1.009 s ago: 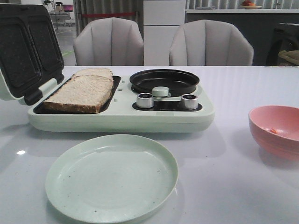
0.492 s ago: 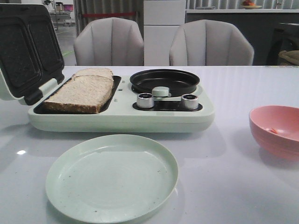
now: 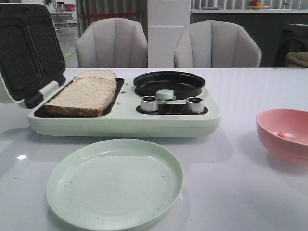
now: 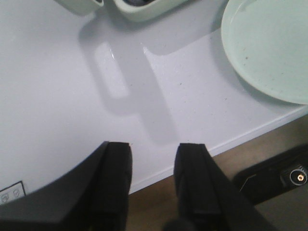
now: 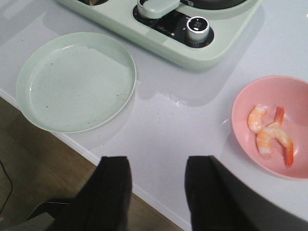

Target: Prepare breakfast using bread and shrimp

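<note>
Two slices of bread (image 3: 86, 95) lie one behind the other on the left grill plate of the pale green breakfast maker (image 3: 125, 122). Shrimp (image 5: 269, 137), seemingly two curled pinkish-orange pieces, lies in the salmon-pink bowl (image 5: 250, 96); only a bit of it (image 3: 281, 135) shows in the front view. My left gripper (image 4: 154, 148) is open and empty over the table's near edge, left of the plate. My right gripper (image 5: 159, 161) is open and empty over the near edge, between the plate and the bowl. Neither gripper shows in the front view.
A pale green plate (image 3: 115, 211) sits in front of the maker and shows in both wrist views (image 4: 269, 48) (image 5: 77, 82). The maker's lid (image 3: 29, 53) stands open at the left. A black pan (image 3: 168, 83) and two knobs (image 3: 195, 104) sit on its right half.
</note>
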Robot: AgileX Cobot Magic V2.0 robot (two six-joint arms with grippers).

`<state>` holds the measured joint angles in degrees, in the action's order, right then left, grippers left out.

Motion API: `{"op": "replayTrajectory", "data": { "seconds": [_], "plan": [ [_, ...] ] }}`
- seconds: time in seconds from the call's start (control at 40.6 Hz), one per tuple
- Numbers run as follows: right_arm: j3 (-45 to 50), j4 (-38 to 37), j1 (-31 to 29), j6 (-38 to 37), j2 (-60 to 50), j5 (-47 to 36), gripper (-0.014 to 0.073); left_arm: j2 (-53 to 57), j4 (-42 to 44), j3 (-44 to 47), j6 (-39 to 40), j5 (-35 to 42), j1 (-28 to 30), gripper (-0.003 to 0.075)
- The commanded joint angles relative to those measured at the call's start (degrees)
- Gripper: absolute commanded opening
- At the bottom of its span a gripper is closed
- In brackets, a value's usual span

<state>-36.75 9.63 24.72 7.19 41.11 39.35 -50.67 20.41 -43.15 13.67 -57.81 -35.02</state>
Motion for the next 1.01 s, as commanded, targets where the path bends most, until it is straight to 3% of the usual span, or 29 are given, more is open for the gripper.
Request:
{"op": "replayTrajectory", "data": {
  "seconds": [0.0,0.123,0.271,0.468,0.615,0.812,0.985],
  "plan": [
    [-1.69,-0.09,-0.12,0.15,-0.31,-3.48,0.0391,-5.47,0.57,-4.59,0.85,1.27,3.22,0.0215],
    [-1.69,-0.09,-0.12,0.15,-0.31,-3.48,0.0391,-11.42,-2.70,-8.30,-1.74,1.29,10.32,0.0099],
    [-1.69,-0.09,-0.12,0.15,-0.31,-3.48,0.0391,-16.17,-10.94,-12.73,-9.53,2.56,22.05,0.0101],
    [-1.69,-0.09,-0.12,0.15,-0.31,-3.48,0.0391,-20.49,-30.90,-19.25,-23.59,6.29,39.37,0.0101],
    [-1.69,-0.09,-0.12,0.15,-0.31,-3.48,0.0391,-25.85,-41.52,-25.33,-28.25,7.77,48.96,0.0099],
    [-1.69,-0.09,-0.12,0.15,-0.31,-3.48,0.0391,-33.75,-45.83,-33.19,-28.25,12.62,52.39,0.0099],
    [-1.69,-0.09,-0.12,0.15,-0.31,-3.48,0.0391,-40.64,-55.65,-38.54,-28.25,14.13,52.39,0.0099]
  ]
}}
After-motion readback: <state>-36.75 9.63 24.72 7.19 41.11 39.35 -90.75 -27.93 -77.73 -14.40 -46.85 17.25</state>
